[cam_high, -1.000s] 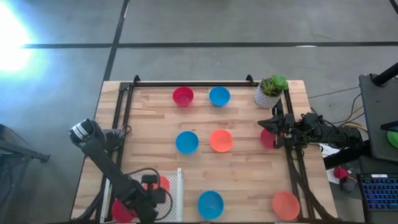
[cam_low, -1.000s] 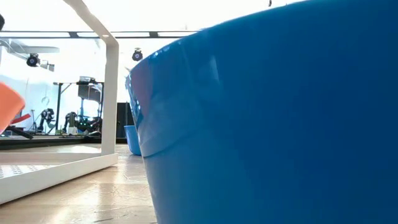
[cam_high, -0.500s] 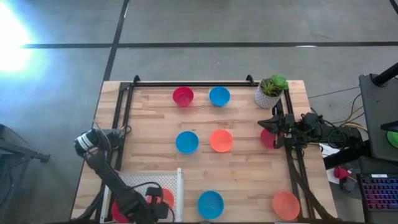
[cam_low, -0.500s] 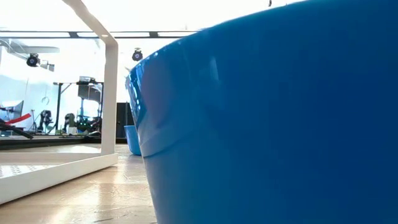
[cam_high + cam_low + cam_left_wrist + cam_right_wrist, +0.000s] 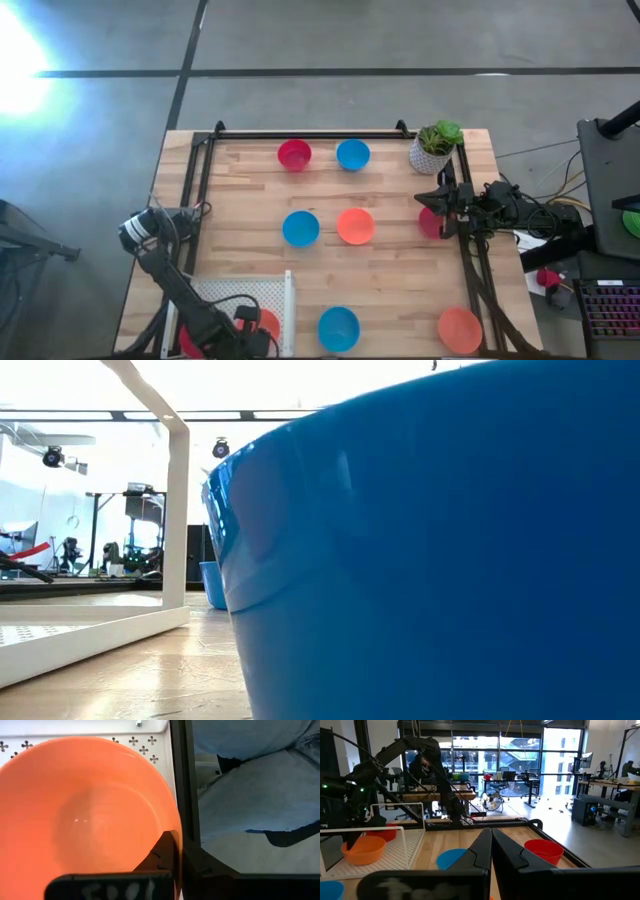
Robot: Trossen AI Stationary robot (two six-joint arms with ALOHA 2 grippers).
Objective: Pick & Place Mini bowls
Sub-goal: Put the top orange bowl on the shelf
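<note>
We see a light wooden butcher-block table (image 5: 380, 270) framed by black rails, standing on a grey concrete floor. At its near left corner sits a white perforated metal rack (image 5: 262, 293).

The left gripper (image 5: 243, 328) is positioned over this rack, at the near left edge of the table. Its fingers are pressed together on the rim of an orange round plastic mini bowl (image 5: 266, 322); in the left wrist view the bowl (image 5: 80, 815) fills most of the picture, with the rim pinched between the dark fingers (image 5: 167, 852) and the perforated rack surface behind it. A red mini bowl (image 5: 191, 342) lies just left of the gripper, partly hidden by the arm.

The right gripper (image 5: 434, 196) rests at the right rail, about midway along the table's depth, with its fingers closed on nothing. A second red mini bowl (image 5: 430, 222) lies just beneath and beside it.

The remaining mini bowls stand well apart on the open table: a red one (image 5: 294, 154) and a blue one (image 5: 352, 154) at the far side, a blue one (image 5: 300, 228) touching or just beside an orange one (image 5: 355, 226) at the centre, and a blue one (image 5: 338, 328) and an orange one (image 5: 459, 329) at the near edge. The near blue bowl (image 5: 450, 550) fills the low view.

A white pot with a green plant (image 5: 433, 148) stands at the far right corner.
</note>
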